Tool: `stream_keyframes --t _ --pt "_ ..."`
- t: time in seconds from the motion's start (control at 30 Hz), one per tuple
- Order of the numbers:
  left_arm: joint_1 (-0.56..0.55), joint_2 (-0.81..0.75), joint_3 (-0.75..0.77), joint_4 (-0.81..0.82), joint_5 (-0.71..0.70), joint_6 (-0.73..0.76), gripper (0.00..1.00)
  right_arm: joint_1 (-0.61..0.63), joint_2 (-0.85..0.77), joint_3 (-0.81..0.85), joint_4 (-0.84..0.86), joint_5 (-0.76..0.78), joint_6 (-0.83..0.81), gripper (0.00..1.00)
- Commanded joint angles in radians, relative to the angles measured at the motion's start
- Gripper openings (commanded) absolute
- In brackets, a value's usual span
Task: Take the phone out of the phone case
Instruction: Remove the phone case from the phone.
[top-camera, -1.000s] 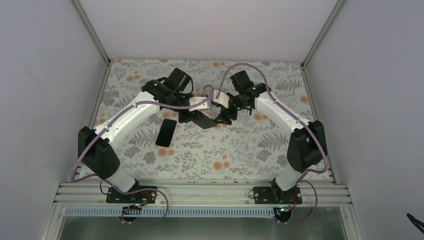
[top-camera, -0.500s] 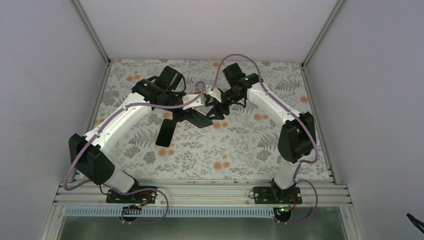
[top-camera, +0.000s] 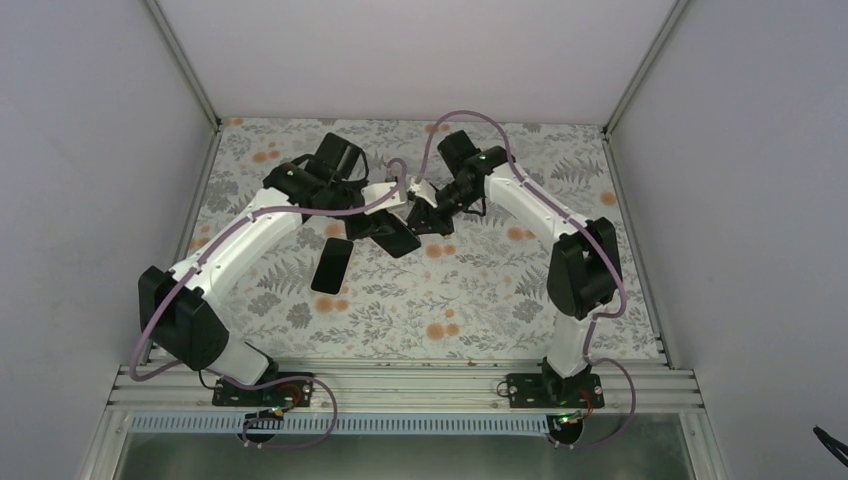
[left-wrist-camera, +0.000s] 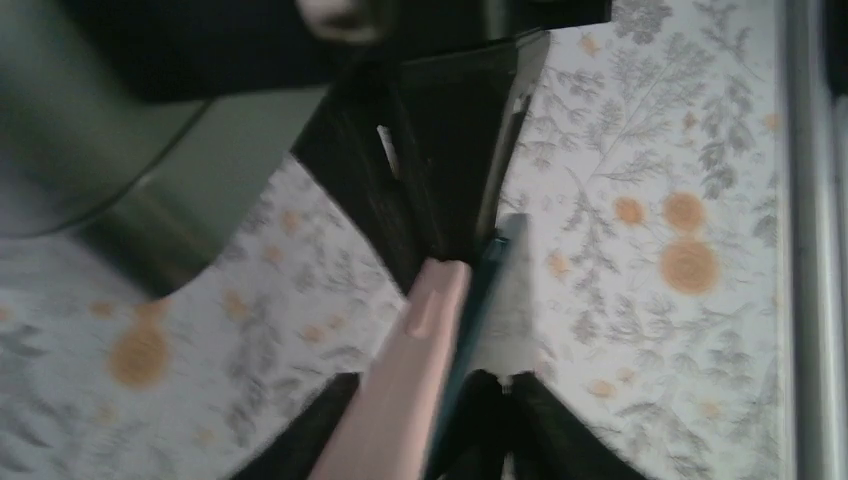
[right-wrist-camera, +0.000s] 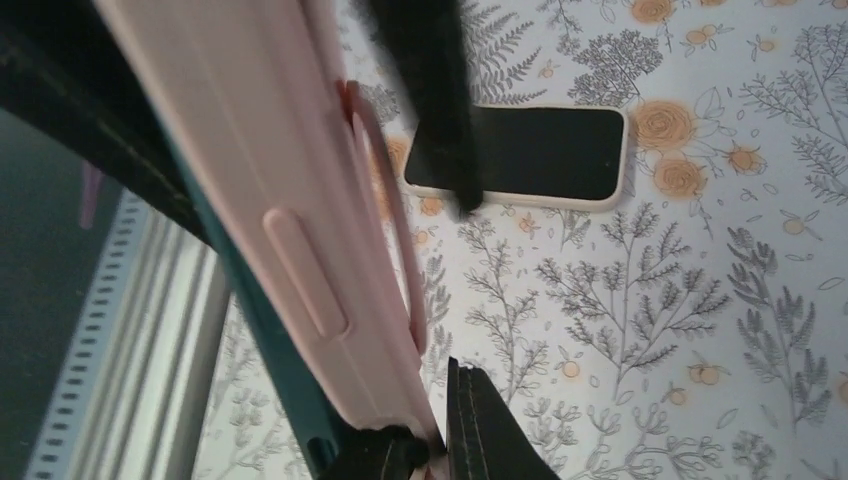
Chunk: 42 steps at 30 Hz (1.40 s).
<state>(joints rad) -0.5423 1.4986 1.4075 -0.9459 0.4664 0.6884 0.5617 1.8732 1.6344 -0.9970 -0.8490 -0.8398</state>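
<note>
Smooth pink phone case (right-wrist-camera: 250, 200) with a raised side button (right-wrist-camera: 305, 270), hugging a teal-edged phone (left-wrist-camera: 483, 300), held off the floral worktop (top-camera: 480, 300) at far middle. Clamped across both by left hand (left-wrist-camera: 430, 440); pinched shut on the case rim by right hand (right-wrist-camera: 430, 450). Seen from right wrist, not left: second phone (right-wrist-camera: 520, 155), glossy black, pale rounded rim, flat.

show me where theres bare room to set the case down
Bare mat in front, between the loose phone and the rail; also the back right corner beyond the right arm. Crowded at centre back, where it and the left arm hold the case.
</note>
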Motion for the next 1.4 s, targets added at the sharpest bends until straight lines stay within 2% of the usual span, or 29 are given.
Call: stream_keyframes --t 0.0,0.03,0.07,0.13,0.17,0.23,0.27,0.4,0.53,0.67,0.77,0.87,1.13,1.37 --pt "-0.022 0.043 0.043 0.445 0.036 0.015 0.54 0.024 -0.02 0.094 -0.057 -0.477 0.047 0.03" --pt "-0.018 0.043 0.055 0.433 0.036 0.011 0.71 -0.003 -0.017 0.1 -0.079 -0.484 0.036 0.03" --pt "-0.013 0.035 0.064 0.424 0.042 0.015 0.83 -0.031 -0.016 0.105 -0.101 -0.491 0.023 0.03" --pt "-0.002 0.004 0.065 0.419 0.038 0.019 0.98 -0.107 -0.02 0.109 -0.145 -0.493 -0.004 0.03" --pt "0.002 -0.01 0.061 0.422 0.031 0.021 1.0 -0.141 -0.027 0.106 -0.145 -0.486 -0.003 0.03" --pt "0.007 -0.046 0.043 0.443 0.002 0.024 1.0 -0.21 -0.055 0.083 -0.068 -0.45 0.073 0.03" --pt "0.006 -0.069 0.022 0.471 -0.012 0.026 1.0 -0.246 -0.08 0.058 0.018 -0.424 0.164 0.03" --pt "-0.016 -0.136 -0.084 0.661 -0.086 0.006 1.0 -0.347 -0.2 -0.105 0.55 -0.142 0.684 0.03" --pt "-0.108 -0.135 -0.123 0.831 -0.216 0.004 1.0 -0.347 -0.271 -0.102 0.712 0.111 0.888 0.03" --pt "-0.176 -0.074 -0.141 0.983 -0.346 -0.009 1.0 -0.306 -0.263 -0.045 0.715 0.402 0.946 0.03" --pt "-0.212 -0.011 -0.153 1.121 -0.447 -0.025 1.0 -0.302 -0.248 -0.041 0.724 0.492 0.989 0.03" --pt "-0.227 0.073 -0.134 1.241 -0.525 -0.059 1.0 -0.3 -0.231 -0.022 0.717 0.506 1.008 0.03" --pt "-0.225 0.218 -0.073 1.383 -0.639 -0.084 1.0 -0.297 -0.248 -0.016 0.711 0.483 1.021 0.03" --pt "-0.235 0.308 0.002 1.413 -0.697 -0.095 1.0 -0.296 -0.246 -0.019 0.713 0.46 1.016 0.03"
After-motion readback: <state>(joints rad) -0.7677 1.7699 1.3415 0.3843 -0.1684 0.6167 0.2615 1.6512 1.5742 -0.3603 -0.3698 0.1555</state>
